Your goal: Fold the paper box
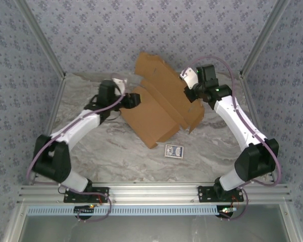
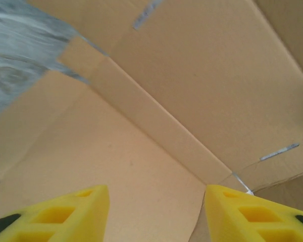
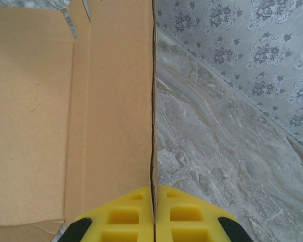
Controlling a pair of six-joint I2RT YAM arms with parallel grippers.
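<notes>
The paper box (image 1: 156, 113) is a brown cardboard sheet, half folded, lying at the middle of the table with a flap raised toward the back. My left gripper (image 1: 133, 99) is at its left edge. In the left wrist view this gripper (image 2: 156, 194) is open, its yellow fingers (image 2: 76, 212) wide apart over a flat panel of the box (image 2: 141, 161). My right gripper (image 1: 190, 91) is at the box's right side. There the gripper (image 3: 154, 194) is shut on the thin edge of an upright cardboard wall (image 3: 116, 101), seen edge-on between the pads.
A small blue patterned card (image 1: 173, 150) lies on the marble table (image 1: 116, 151) just in front of the box. Patterned walls (image 1: 141, 25) close in the back and both sides. Bare tabletop (image 3: 217, 151) lies to the right of the held wall.
</notes>
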